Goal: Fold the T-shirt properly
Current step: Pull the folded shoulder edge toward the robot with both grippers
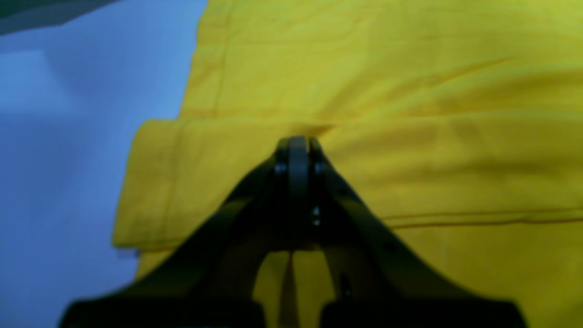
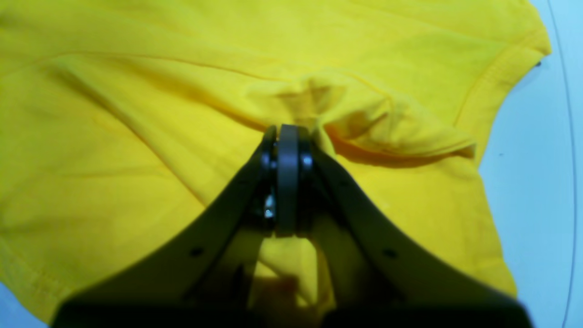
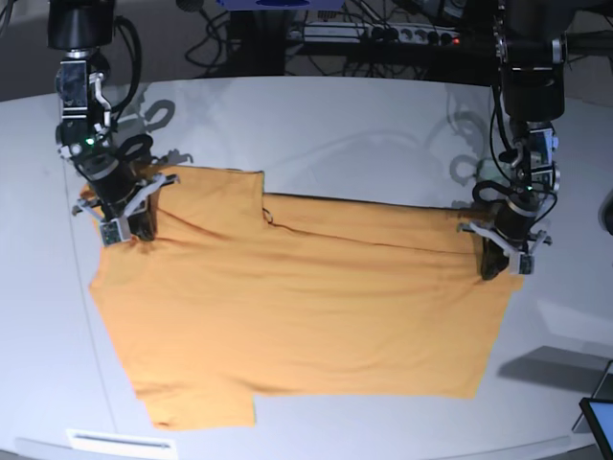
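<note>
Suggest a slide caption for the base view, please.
Both arms pinch the far edge of the T-shirt on the white table, jaws shut.

The T-shirt [image 3: 297, 316] lies spread on the table [image 3: 364, 134], one tool at each far corner.

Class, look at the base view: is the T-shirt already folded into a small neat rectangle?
No: the T-shirt lies spread wide on the table, only its far edge turned over.
</note>
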### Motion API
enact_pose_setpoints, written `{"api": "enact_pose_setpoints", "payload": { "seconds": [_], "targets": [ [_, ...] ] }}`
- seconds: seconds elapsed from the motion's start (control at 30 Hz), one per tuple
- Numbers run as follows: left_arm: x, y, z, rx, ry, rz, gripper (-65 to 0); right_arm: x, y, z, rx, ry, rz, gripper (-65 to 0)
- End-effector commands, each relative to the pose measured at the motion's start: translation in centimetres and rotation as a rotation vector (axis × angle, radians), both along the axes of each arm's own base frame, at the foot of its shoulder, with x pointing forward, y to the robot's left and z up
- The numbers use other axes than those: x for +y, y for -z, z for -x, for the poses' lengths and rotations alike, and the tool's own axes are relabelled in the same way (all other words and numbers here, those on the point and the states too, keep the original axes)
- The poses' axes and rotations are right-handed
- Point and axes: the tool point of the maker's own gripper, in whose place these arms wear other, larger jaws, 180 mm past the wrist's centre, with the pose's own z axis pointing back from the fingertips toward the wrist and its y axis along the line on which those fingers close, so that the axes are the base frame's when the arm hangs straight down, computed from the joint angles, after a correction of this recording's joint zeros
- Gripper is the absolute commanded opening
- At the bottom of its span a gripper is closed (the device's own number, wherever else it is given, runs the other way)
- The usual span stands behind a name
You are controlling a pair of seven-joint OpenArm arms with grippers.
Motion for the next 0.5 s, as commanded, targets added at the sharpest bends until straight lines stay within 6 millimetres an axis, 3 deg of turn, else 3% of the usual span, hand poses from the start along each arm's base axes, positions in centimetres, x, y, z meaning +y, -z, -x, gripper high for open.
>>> {"api": "enact_pose_setpoints", "payload": {
  "seconds": [0.0,0.2,0.47],
  "targets": [
    [2.0,3.7,3.4,0.202,-0.025,-0.092,-65.0,-1.4,3.1,3.0,0.161,-0.003,0.092,-65.0],
    [1.7,3.8,5.6,0.198,-0.011,-0.101,-65.0,-1.4,4.0,4.6,0.193,-0.006,0.093,-65.0],
    [2.5,4.0,8.8,0.211,-0.034,-0.109,-65.0,-1.0,2.9,5.0,0.167,-0.019,0.097,-65.0]
  ]
}}
